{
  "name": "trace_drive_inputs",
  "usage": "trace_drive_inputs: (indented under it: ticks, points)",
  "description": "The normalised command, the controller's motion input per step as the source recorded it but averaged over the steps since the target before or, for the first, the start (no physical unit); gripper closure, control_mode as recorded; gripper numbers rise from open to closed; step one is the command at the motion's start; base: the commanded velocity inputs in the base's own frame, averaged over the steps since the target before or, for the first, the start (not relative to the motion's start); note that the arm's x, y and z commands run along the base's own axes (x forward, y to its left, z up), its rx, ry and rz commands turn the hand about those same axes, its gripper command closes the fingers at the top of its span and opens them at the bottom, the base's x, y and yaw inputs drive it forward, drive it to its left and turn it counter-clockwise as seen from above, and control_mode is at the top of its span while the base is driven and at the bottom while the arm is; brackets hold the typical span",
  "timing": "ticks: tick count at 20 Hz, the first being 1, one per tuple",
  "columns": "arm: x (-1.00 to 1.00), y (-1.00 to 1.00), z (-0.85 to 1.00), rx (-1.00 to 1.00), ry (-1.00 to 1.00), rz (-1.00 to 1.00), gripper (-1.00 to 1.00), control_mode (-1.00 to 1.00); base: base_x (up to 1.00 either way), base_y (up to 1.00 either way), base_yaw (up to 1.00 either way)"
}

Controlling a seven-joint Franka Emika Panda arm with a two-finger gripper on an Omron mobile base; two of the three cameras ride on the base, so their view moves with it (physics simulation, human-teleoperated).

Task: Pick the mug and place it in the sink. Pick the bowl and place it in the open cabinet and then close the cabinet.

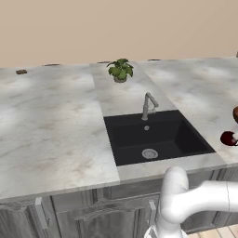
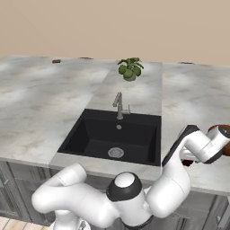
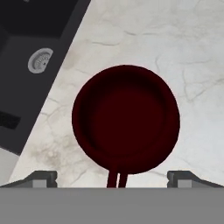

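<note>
Hand view: the mug (image 3: pixel 126 120) stands on the worktop (image 3: pixel 192 52) beside the sink (image 3: pixel 30 39), directly below my end effector (image 3: pixel 112 178), mouth up. My 2 fingers stand wide, empty, straddling its width; handle toward me.

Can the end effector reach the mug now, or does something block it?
Probably yes. In the hand view the open end effector looks straight into the dark red mug, which stands upright on the marble counter beside the sink; nothing lies between them.
</note>
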Motion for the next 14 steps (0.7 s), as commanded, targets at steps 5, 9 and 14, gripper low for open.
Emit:
trace_drive_inputs:
  ticks: [5, 9, 14]
  points:
    - [0.02, -0.14, -0.2, 0.0, 0.0, 0.02, -1.0, -1.0, 0.0, 0.0, 0.0]
    - [0.0, -0.05, -0.18, 0.0, 0.0, 0.0, -1.0, -1.0, 0.0, 0.0, 0.0]
    - [0.0, -0.07, -0.16, 0.0, 0.0, 0.0, -1.0, -1.0, 0.0, 0.0, 0.0]
